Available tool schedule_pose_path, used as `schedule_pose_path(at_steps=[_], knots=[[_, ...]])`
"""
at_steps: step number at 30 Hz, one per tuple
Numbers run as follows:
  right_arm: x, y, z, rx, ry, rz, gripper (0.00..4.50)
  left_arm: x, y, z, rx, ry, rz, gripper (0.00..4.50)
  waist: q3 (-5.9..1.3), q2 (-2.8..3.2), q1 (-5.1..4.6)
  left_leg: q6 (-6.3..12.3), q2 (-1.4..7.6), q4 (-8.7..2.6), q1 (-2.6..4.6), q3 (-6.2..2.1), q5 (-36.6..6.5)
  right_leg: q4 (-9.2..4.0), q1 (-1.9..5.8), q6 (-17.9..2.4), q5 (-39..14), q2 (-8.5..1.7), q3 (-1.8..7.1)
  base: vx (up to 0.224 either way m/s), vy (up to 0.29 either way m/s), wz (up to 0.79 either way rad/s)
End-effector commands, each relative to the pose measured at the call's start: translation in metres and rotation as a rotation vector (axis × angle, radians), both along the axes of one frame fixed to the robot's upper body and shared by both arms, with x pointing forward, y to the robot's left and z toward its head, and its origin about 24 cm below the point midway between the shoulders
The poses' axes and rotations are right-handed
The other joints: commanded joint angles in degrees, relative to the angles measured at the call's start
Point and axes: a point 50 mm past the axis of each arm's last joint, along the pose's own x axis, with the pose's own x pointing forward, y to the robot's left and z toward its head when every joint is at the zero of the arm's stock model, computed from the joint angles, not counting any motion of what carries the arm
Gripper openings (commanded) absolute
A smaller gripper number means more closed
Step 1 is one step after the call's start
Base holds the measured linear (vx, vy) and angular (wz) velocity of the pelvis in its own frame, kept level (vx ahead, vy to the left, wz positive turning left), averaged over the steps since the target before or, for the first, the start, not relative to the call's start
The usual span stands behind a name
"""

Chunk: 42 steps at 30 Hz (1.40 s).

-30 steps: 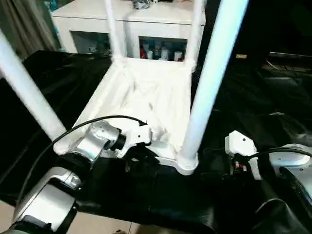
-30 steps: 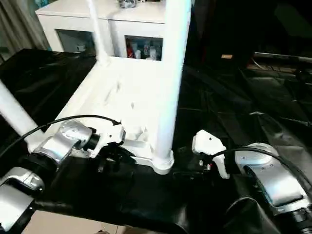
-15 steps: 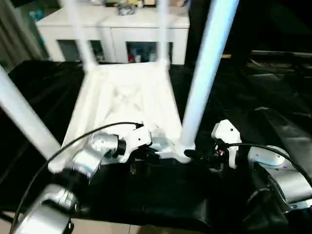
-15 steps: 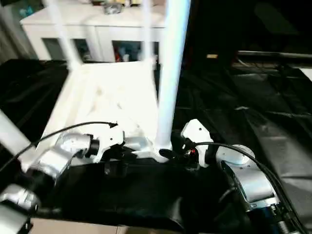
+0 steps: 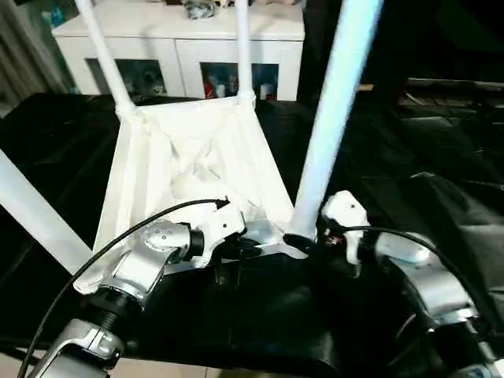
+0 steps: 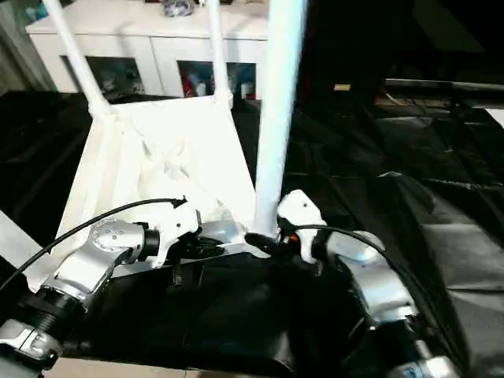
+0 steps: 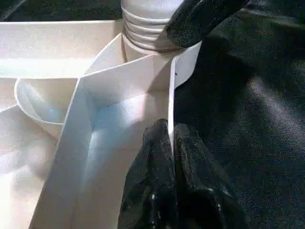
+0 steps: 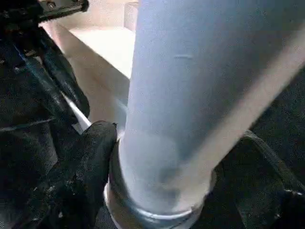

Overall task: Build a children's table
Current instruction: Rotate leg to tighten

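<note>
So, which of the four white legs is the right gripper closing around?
The near right leg, by its base in the corner socket. The right gripper has a finger on each side of it; the other three legs stand apart from the grippers.

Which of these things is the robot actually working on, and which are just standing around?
Part of the job:
- white plastic ribbed tabletop, lying upside down
- four white tubular legs, e.g. the near-right one
- left gripper, pinching the tabletop's rim
- right gripper, at the near-right leg's base

Just standing around:
- white glass-door cabinet
- black sheet covering the work surface
</note>
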Motion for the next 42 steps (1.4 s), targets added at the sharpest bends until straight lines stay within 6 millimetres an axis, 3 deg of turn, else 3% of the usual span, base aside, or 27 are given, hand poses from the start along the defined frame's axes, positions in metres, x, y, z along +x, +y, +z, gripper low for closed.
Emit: schedule_pose_path(at_steps=[1, 3, 5, 17, 20, 29, 30, 32, 35, 39, 40, 41, 42], knots=[[0.004, -0.002, 0.001, -0.012, -0.013, -0.012, 3.14, -0.008, 0.007, -0.017, 0.011, 0.079, 0.039, 0.0, -2.96, -1.3, 0.42, 2.57, 1.52, -3.86, 0.01, -0.76, -14.06, -4.81, 2.35, -11.0, -16.13, -2.12, 1.66, 0.0, 0.0, 0.0], [0.004, -0.003, 0.001, -0.016, -0.013, -0.005, 3.09, -0.008, 0.007, -0.016, 0.012, 0.078, 0.04, 0.0, -2.93, -1.35, 0.41, 2.57, 1.52, -3.85, 0.04, -0.74, -14.16, -4.83, 2.34, -11.07, -16.11, -2.12, 1.67, 0.0, 0.0, 0.0], [0.004, -0.003, 0.0, -0.016, -0.012, -0.003, 2.76, -0.008, 0.007, -0.016, 0.012, 0.079, 0.04, 0.0, -2.88, -1.37, 0.4, 2.48, 1.51, -3.88, 0.06, -0.74, -14.58, -4.91, 2.33, -10.96, -16.95, -2.16, 1.67, 0.0, 0.0, 0.0], [0.004, -0.004, -0.004, -0.024, -0.008, 0.01, 2.64, -0.009, 0.01, -0.016, 0.022, 0.085, 0.044, 0.0, -2.85, -1.47, 0.39, 2.52, 1.5, -3.9, 0.0, -0.76, -14.56, -4.97, 2.3, -10.57, -17.54, -2.11, 1.69, 0.0, 0.0, 0.0], [0.003, -0.003, -0.015, -0.006, 0.027, -0.074, 2.64, -0.007, 0.008, -0.018, 0.007, 0.07, 0.095, 0.0, -2.78, -1.46, 0.21, 2.37, 1.45, -3.97, -0.08, -0.75, -14.83, -5.03, 2.22, -10.58, -17.81, -2.1, 1.68, 0.0, 0.0, 0.0], [0.017, 0.015, -0.044, 0.093, 0.064, -0.509, 2.63, 0.009, -0.028, -0.024, -0.01, 0.033, 0.293, 0.0, -2.24, -1.29, -1.26, -0.89, 1.09, -4.42, 0.73, -1.45, -23.55, -6.79, 1.0, -5.81, -33.05, -2.13, 1.21, 0.0, 0.0, 0.0], [0.021, 0.02, -0.048, 0.077, 0.064, -0.587, 2.63, 0.015, -0.035, -0.022, -0.012, 0.022, 0.351, 0.0, -2.27, -1.08, -1.35, -1.03, 1.13, -4.52, 0.76, -1.54, -24.06, -6.92, 0.91, -5.68, -32.39, -2.2, 1.24, 0.0, 0.0, 0.0], [0.026, 0.026, -0.05, 0.035, 0.056, -0.663, 2.63, 0.024, -0.045, -0.019, -0.018, 0.0, 0.435, 0.0, -2.43, -1.24, -1.61, -1.41, 1.02, -4.86, 0.63, -1.7, -24.28, -6.77, 1.37, -5.9, -29.69, -1.87, 0.96, 0.0, 0.0, 0.0], [0.033, 0.035, -0.047, 0.013, 0.04, -0.729, 2.63, 0.034, -0.055, -0.014, -0.021, -0.036, 0.508, 0.0, -2.55, -1.23, -1.41, -0.92, 0.95, -4.72, 1.13, -1.44, -24.47, -6.82, 0.92, -7.12, -25.55, -1.74, 1.19, 0.0, 0.0, 0.0], [0.037, 0.043, -0.042, 0.074, 0.044, -0.735, 2.63, 0.035, -0.059, -0.012, -0.018, -0.039, 0.497, 0.0, -2.95, -1.22, -0.98, 0.7, 1.17, -4.84, 0.29, -1.29, -20.59, -6.11, 1.94, -9.08, -17.04, -2.0, 1.34, 0.0, 0.0, 0.0], [0.039, 0.048, -0.037, 0.129, 0.03, -0.706, 2.63, 0.035, -0.06, -0.011, -0.014, -0.044, 0.473, 0.0, -3.04, -1.24, -0.85, 1.22, 1.19, -4.72, 0.37, -1.15, -19.81, -6.03, 1.95, -9.6, -15.74, -2.12, 1.39, 0.0, 0.0, 0.0], [0.039, 0.049, -0.035, 0.159, 0.017, -0.691, 3.19, 0.034, -0.059, -0.011, -0.01, -0.047, 0.461, 0.0, -3.01, -1.23, -0.82, 1.39, 1.2, -4.65, 0.4, -1.11, -19.51, -6.01, 1.95, -9.87, -15.46, -2.13, 1.4, 0.0, 0.0, 0.0], [0.039, 0.048, -0.03, 0.196, -0.004, -0.676, 3.33, 0.033, -0.058, -0.012, -0.004, -0.041, 0.442, 0.0, -3.0, -1.31, -0.78, 1.81, 1.2, -4.61, 0.3, -1.04, -19.06, -6.03, 2.07, -10.14, -15.47, -2.22, 1.39, 0.0, 0.0, 0.0]])
